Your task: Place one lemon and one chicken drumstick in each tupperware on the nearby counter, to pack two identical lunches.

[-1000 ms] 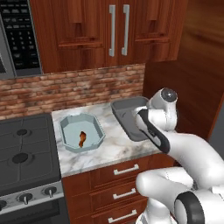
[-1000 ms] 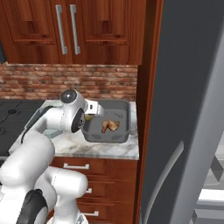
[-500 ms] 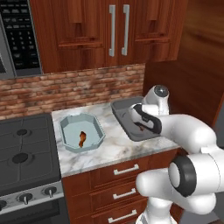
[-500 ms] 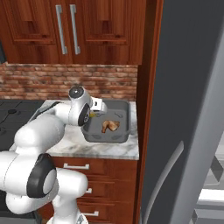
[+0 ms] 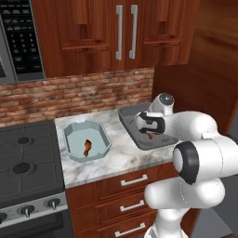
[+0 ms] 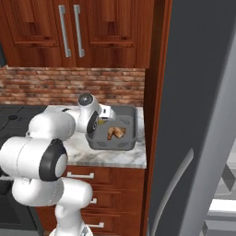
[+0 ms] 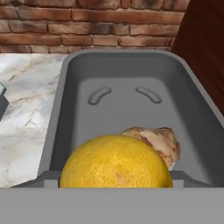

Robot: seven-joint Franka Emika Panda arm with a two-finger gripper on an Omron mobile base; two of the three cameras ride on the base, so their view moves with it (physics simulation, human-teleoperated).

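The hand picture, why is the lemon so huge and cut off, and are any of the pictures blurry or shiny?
In the hand view the lemon sits right up against the camera, so it looms large and its bottom is cropped; the dark grey tupperware behind stays sharp. The left base view is evenly lit, with no glare on the counter. The right base view shows soft shading, no blur.

Drumstick (image 6: 115, 133) in right tub (image 6: 130, 143); lemon (image 7: 115, 162) before drumstick.
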